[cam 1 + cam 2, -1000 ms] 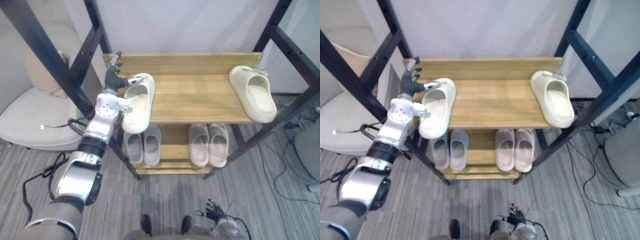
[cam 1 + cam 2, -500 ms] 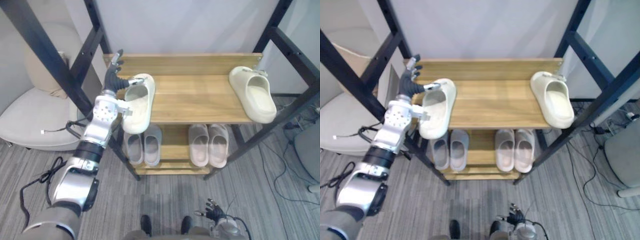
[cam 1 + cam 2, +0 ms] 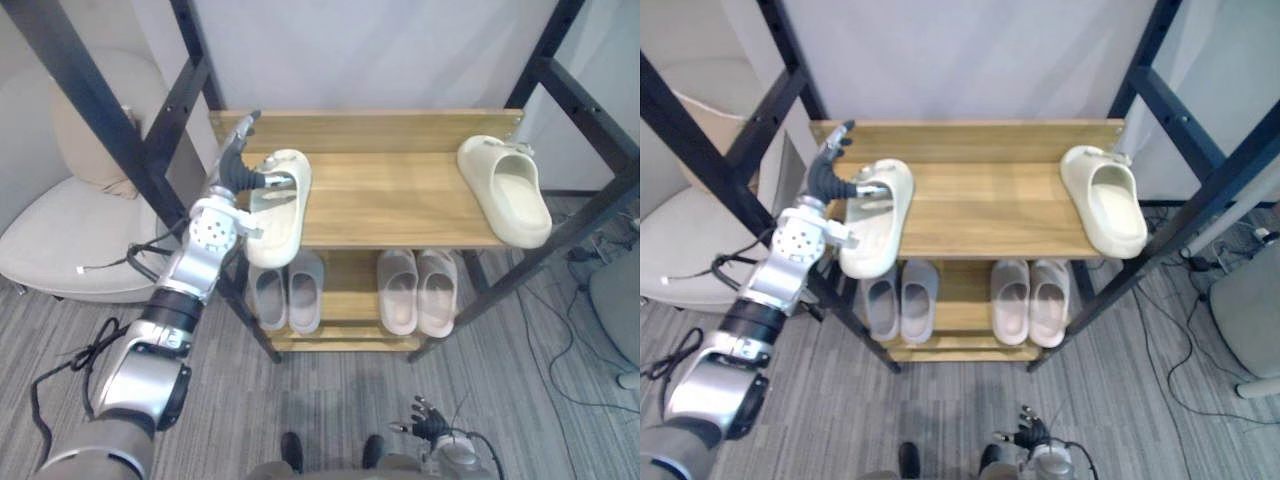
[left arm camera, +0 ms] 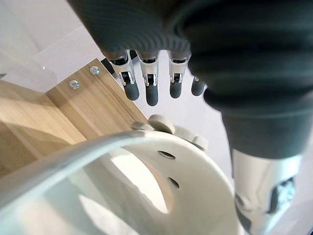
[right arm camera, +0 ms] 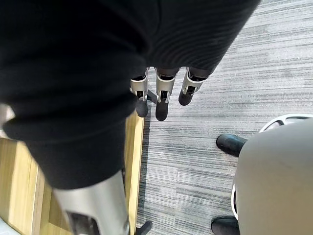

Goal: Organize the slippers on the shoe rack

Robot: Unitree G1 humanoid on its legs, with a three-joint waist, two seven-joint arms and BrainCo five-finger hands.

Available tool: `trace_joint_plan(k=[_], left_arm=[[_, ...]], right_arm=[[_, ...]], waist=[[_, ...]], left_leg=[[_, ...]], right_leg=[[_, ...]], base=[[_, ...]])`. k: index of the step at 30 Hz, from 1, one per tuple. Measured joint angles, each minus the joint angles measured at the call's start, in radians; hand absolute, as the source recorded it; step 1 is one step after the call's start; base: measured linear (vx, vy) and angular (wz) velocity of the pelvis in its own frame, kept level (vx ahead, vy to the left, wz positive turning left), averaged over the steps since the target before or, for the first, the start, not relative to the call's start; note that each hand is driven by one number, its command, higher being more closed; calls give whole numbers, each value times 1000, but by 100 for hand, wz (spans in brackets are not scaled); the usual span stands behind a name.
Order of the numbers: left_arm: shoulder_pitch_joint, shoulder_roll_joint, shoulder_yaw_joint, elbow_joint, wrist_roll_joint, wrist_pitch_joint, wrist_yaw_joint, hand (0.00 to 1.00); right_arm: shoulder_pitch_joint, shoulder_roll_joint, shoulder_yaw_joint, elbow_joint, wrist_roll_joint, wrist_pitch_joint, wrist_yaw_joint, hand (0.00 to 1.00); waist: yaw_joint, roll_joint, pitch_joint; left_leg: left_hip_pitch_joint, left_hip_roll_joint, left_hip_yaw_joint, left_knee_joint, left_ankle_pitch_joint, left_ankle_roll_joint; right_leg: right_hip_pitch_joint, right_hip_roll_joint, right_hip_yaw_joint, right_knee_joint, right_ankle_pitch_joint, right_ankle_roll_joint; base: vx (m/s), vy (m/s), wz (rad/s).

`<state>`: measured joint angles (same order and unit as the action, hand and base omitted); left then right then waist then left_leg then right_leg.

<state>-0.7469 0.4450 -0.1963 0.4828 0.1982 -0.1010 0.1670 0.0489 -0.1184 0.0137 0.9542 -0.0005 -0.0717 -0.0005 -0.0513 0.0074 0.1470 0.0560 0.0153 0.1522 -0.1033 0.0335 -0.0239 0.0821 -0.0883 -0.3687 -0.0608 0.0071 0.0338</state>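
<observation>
Since a second earlier the left hand (image 3: 232, 170) had turned and reached a little deeper over the shelf, its fingers swinging toward the rack's back board, while the cream slipper (image 3: 277, 205) at its thumb had hardly shifted. The hand stood open: fingers (image 4: 151, 93) straight and clear above the slipper's strap, thumb reaching over the foot opening behind the strap (whether it pressed down I could not tell). That slipper lay just beside the palm, toe toward the back, heel hanging over the front edge of the top shelf (image 3: 390, 200). Its mate (image 3: 508, 195) sat well away from the hand, at the opposite end of the same shelf. The right hand (image 3: 430, 425) hung low over the carpet (image 3: 330, 400), fingers relaxed, holding nothing.

By my reading the job was not far along. Below the left hand, the lower shelf already held two tidy pairs, grey (image 3: 286, 292) and pale pink (image 3: 417, 290). The cream pair was still split, though, and the near slipper sat askew. It probably needed squaring up and bringing together with its mate.

The rack was pale wood on a black metal frame (image 3: 103, 120), against a white wall, on grey striped carpet. A cream chair (image 3: 60, 240) stood on the outer side of the left arm.
</observation>
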Motion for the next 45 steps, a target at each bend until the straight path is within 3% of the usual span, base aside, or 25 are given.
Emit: trace_joint_plan(k=[15, 16, 26, 38, 45], left_arm=[[-31, 35, -8, 79, 64, 26, -44, 0], [-38, 35, -8, 91, 79, 29, -45, 100], [-67, 74, -30, 119, 114, 41, -69, 100], [-70, 78, -30, 146, 52, 42, -63, 100], [-70, 68, -58, 146, 40, 42, -52, 100]], right_arm=[[2, -1, -1, -1, 1, 0, 14, 0], [2, -2, -2, -2, 1, 0, 17, 0], [2, 1, -2, -6, 1, 1, 27, 0], [20, 0, -1, -44, 3, 2, 28, 0], [25, 0, -4, -53, 3, 2, 27, 0]], waist=[[2, 4, 2], [2, 6, 2], [0, 10, 4], [-7, 19, 4], [-10, 38, 0]], left_leg=[[12, 11, 31, 0, -9, -12], [10, 11, 33, 0, -10, -13], [5, 13, 57, 0, -13, -17], [15, 12, 67, 0, -13, -17], [18, 8, 69, 0, -13, -17]], right_leg=[[-4, 10, 30, -1, -1, -1], [-12, 10, 33, -1, -1, -1], [-22, 12, 55, -1, 2, -2], [-13, 13, 63, -12, 14, -4], [-12, 9, 65, -12, 16, -2]], base=[[-1, 1, -6], [-8, 13, -6], [15, 9, -6], [-10, 3, -2], [-1, 1, -1]])
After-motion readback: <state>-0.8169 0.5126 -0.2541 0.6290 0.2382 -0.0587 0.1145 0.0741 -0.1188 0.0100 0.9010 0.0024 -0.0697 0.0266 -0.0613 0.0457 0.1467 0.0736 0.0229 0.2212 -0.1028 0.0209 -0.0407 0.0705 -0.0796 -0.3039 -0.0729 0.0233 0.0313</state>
